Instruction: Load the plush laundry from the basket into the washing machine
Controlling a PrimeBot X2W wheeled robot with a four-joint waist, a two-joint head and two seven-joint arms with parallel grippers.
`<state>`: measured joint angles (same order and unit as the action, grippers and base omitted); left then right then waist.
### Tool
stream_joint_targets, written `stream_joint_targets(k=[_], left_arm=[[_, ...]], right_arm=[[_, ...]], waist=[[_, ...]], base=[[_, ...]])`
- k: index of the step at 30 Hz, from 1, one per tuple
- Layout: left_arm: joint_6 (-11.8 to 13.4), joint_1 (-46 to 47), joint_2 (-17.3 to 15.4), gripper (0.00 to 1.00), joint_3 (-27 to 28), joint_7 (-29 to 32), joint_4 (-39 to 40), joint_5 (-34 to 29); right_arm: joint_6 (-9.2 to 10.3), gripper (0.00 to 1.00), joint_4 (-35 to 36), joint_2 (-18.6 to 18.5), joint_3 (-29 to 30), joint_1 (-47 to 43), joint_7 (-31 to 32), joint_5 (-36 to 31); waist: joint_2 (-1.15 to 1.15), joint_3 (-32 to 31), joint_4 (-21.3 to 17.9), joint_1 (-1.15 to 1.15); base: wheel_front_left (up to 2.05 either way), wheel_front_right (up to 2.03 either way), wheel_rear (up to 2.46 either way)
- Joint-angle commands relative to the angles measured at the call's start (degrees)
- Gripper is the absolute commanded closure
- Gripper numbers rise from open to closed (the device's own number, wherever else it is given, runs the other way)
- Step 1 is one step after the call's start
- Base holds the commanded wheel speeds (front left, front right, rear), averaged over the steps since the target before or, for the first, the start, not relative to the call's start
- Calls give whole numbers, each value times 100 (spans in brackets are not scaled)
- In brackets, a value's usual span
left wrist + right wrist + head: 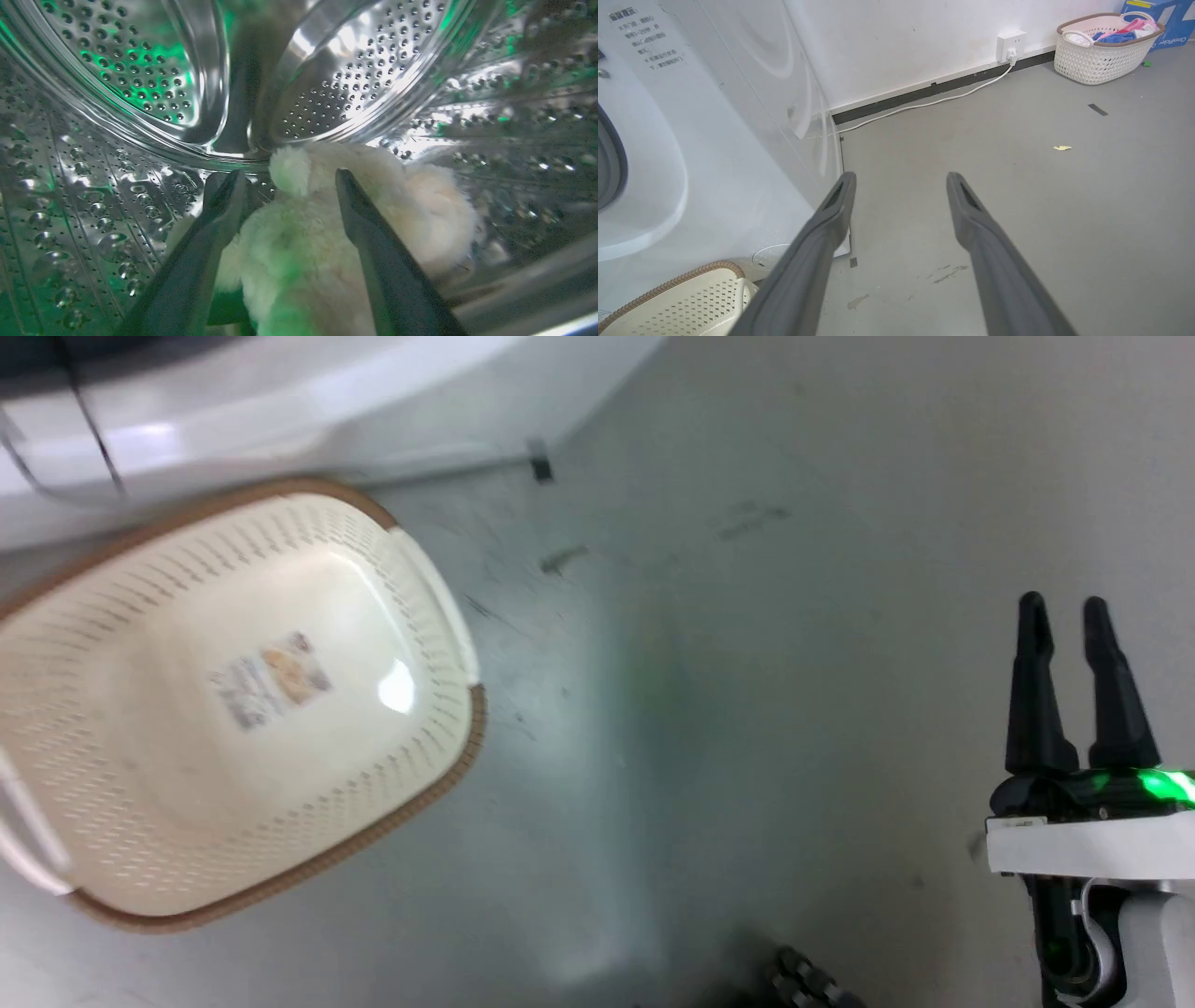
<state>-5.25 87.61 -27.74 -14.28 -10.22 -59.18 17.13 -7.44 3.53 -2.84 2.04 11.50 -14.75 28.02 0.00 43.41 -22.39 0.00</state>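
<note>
**Plush in drum, left claw released: retreat step**

Left claw (288, 175): fingers spread wide inside the washing machine (140, 70), nothing clamped. The plush laundry (299, 252) lies between them on the drum's lower wall, its fur apparently brushing the inner face of each finger. Right claw (1062, 607): also spread and empty, over the floor (747, 663), well apart from the basket (471, 728), which holds no laundry.

Step in hand, as judged: back the left arm out of the drum. To do it well:
- keep the fingers apart
- pull straight back along their own line so no fur snags
- clear the door opening before any sideways swing

Risk: the toy gets dragged toward the door mouth and is later pinched by the door.

Plush attitude: the long axis runs roughly along the fingers, from their base toward the drum's back wall, leaning slightly right in the left wrist view. One rounded limb or ear stands at the far end, just short of the back wall, and a second lobe bulges right. No eyes are visible, so the head end cannot be told
</note>
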Motion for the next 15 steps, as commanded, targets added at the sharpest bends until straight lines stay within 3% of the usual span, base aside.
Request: stream_joint_targets(k=[1,9,15], left_arm=[[-34,-261,49,0,-9,-128,-63,34],[-183,-1893,591,0,55,-467,171,502],[-198,-3406,767,0,249,-475,1281,665]], right_arm=[[-5,0,11,-4,49,38,-25,-113],[-5,0,-45,-4,249,-238,-25,-754],[-5,0,-184,-4,271,-446,-25,-1239]], waist=[[0,-449,328,0],[0,-1680,988,0],[0,-2496,1443,0]], base=[[0,0,0],[0,0,0],[0,0,0]])
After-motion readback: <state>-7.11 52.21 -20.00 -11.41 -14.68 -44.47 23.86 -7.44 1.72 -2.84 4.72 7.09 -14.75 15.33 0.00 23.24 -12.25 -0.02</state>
